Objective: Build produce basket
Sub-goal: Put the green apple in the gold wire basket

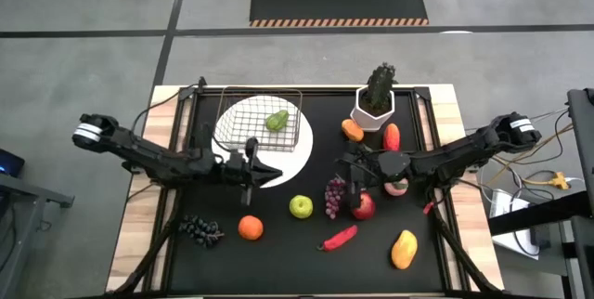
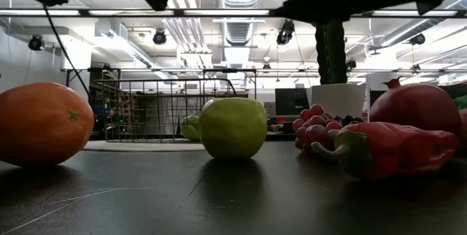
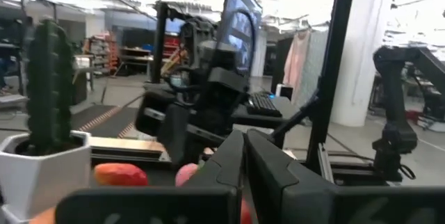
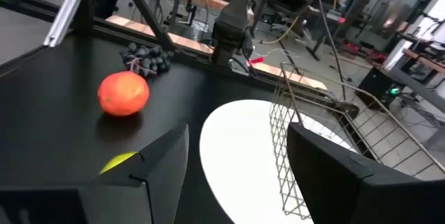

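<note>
The wire basket (image 1: 258,121) stands on a round white plate (image 1: 295,150) at the far left, with a green pear (image 1: 277,120) inside it. More produce lies on the black mat: a dark grape bunch (image 1: 200,230), an orange (image 1: 250,227), a green apple (image 1: 300,207), reddish grapes (image 1: 334,195), a pomegranate (image 1: 364,206), a chili (image 1: 340,238), a mango (image 1: 404,249) and a peach (image 1: 397,186). My left gripper (image 1: 267,169) hovers shut over the plate's near edge (image 3: 243,160). My right gripper (image 1: 346,181) hangs open above the reddish grapes, nothing between its fingers (image 4: 236,175).
A white hexagonal pot (image 1: 373,111) with a cactus-like plant stands at the far right, and an orange piece (image 1: 352,129) and a red piece (image 1: 392,136) lie beside it. The two grippers face each other across the middle of the mat. Wooden table edges frame the mat.
</note>
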You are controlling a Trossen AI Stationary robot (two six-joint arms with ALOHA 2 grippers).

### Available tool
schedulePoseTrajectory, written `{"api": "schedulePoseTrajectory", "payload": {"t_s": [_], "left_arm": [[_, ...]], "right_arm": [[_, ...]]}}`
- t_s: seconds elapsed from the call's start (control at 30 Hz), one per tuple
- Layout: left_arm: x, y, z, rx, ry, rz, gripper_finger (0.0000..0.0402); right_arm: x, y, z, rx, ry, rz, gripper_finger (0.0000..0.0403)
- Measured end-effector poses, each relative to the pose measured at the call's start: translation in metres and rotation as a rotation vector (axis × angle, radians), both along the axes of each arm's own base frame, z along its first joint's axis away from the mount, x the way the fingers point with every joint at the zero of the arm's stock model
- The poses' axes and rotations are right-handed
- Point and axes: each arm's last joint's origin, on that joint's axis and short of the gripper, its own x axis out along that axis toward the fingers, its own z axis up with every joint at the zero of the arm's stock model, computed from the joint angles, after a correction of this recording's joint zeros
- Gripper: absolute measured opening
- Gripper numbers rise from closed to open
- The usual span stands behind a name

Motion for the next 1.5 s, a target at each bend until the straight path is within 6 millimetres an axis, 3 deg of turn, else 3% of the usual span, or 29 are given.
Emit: {"api": "schedulePoseTrajectory", "payload": {"t_s": [0.17, 0.3, 0.5, 0.63, 0.8, 0.93, 1.13, 1.5], "left_arm": [[0.025, -0.018, 0.002, -0.017, 0.094, -0.054, 0.0002], [0.045, -0.030, 0.002, -0.040, 0.388, -0.088, 0.0024], [0.064, -0.039, 0.002, -0.031, 0.870, -0.044, 0.0125], [0.075, -0.043, -0.003, 0.013, 1.048, -0.015, 0.0214], [0.091, -0.050, -0.018, 0.127, 1.084, -0.046, 0.0308], [0.100, -0.052, -0.031, 0.197, 1.100, -0.065, 0.0350], [0.115, -0.051, -0.044, 0.208, 1.061, -0.085, 0.0358], [0.123, -0.042, -0.063, 0.197, 1.113, -0.077, 0.0358]], "right_arm": [[-0.016, -0.005, 0.001, -0.005, -0.023, -0.004, 0.0228], [-0.025, -0.007, 0.009, 0.000, -0.052, -0.003, 0.0228], [-0.031, -0.008, 0.013, 0.001, -0.052, -0.003, 0.0228], [-0.031, -0.008, 0.010, 0.005, -0.020, -0.004, 0.0228], [-0.031, -0.008, 0.005, 0.012, 0.019, -0.007, 0.0228], [-0.031, -0.008, 0.004, 0.014, 0.033, -0.008, 0.0228], [-0.032, -0.008, 0.002, 0.014, 0.052, -0.008, 0.0228], [-0.032, -0.008, 0.001, 0.017, 0.062, -0.010, 0.0228]]}}
